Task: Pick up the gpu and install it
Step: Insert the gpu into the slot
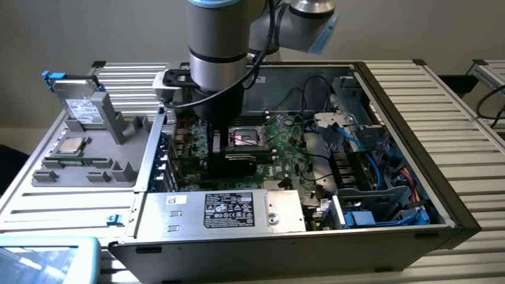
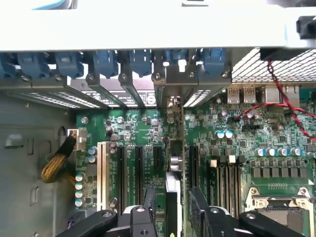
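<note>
The gpu [image 2: 173, 190] stands on edge in a motherboard [image 2: 237, 143] slot, seen from above as a thin strip. Its silvery end bracket [image 2: 170, 86] sits at the case's rear wall among the slot covers. My gripper [image 2: 173, 193] straddles the card with its jaws open. One dark finger [image 2: 149, 202] and the other [image 2: 197, 202] each stand a little apart from the card's faces. In the exterior view my gripper [image 1: 223, 158] reaches down into the open computer case [image 1: 442, 195], at the exterior view's left part of the board, and hides part of the card.
A grey fixture tray [image 1: 118, 171] at the exterior view's left holds a hard drive [image 1: 79, 103] and a processor [image 1: 73, 145]. Inside the case are the power supply [image 1: 229, 210], the processor socket [image 1: 246, 137], blue cables [image 1: 371, 142], empty slots [image 2: 121, 173] and red-black wires [image 2: 281, 94].
</note>
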`<state>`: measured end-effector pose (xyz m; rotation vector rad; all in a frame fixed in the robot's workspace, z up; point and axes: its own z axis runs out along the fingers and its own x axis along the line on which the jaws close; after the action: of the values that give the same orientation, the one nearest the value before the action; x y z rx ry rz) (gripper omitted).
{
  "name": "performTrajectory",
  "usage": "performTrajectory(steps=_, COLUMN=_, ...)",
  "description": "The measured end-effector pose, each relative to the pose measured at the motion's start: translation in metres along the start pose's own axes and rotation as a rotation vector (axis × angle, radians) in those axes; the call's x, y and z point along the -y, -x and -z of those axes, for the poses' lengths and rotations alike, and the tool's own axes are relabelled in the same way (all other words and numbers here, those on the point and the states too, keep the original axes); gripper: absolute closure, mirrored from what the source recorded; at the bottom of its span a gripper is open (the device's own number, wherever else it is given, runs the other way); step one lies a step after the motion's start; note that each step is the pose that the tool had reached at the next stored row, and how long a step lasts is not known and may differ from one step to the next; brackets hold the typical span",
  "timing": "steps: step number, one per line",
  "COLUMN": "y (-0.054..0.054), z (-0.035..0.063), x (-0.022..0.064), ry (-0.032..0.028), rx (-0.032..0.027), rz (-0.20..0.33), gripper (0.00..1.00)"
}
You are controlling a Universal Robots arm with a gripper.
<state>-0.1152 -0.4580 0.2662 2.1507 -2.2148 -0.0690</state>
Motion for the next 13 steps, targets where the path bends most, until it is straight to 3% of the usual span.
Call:
performTrajectory(steps=7, y=0.0, z=0.0318, x=-0.0022, ry=-0.0001, rx=-0.0046, rz=0.0, gripper=0.58)
performTrajectory(steps=13, y=0.0, z=0.0334, x=-0.0023, ry=-0.0001, rx=-0.0045, rz=0.0, gripper=0.58)
